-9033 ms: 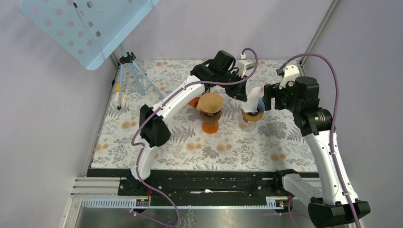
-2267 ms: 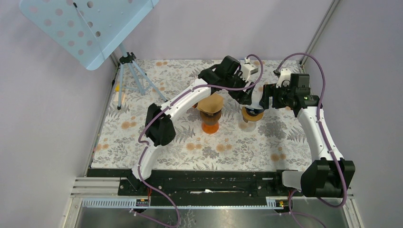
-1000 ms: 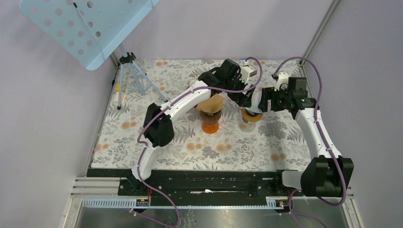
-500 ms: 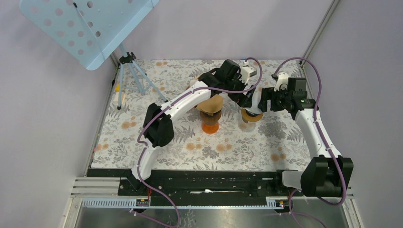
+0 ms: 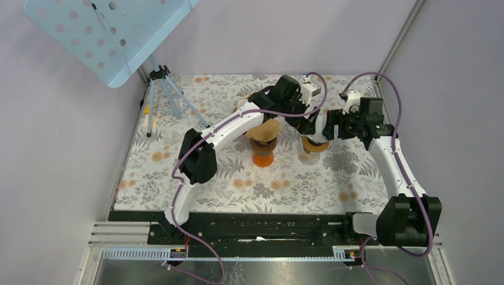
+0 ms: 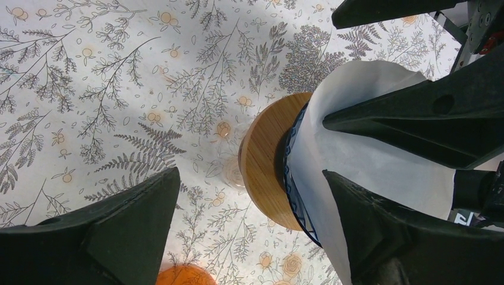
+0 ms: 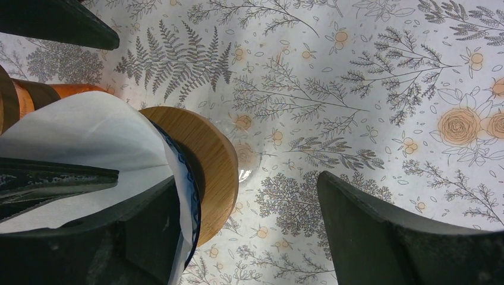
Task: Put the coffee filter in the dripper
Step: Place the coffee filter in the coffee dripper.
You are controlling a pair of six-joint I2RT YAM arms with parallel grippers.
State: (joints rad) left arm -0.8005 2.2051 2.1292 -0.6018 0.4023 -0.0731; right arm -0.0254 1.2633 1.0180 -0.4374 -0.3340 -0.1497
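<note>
**Crowding the dripper, middle depth, right of centre**

Two grippers, both spread wide: left gripper (image 6: 249, 175) and right gripper (image 7: 246, 178) straddle one wood-collared dripper (image 6: 264, 166). One white coffee filter (image 6: 368, 160) sits tucked inside its rim, unpinched. Open floral mat (image 5: 267, 190) runs to the near edge. One brown filter (image 5: 264, 127) just left, one tripod (image 5: 163, 95) far-left corner. From above, arms hide the dripper's mouth.

No text, label, brand, number or sign can be read in any view
</note>
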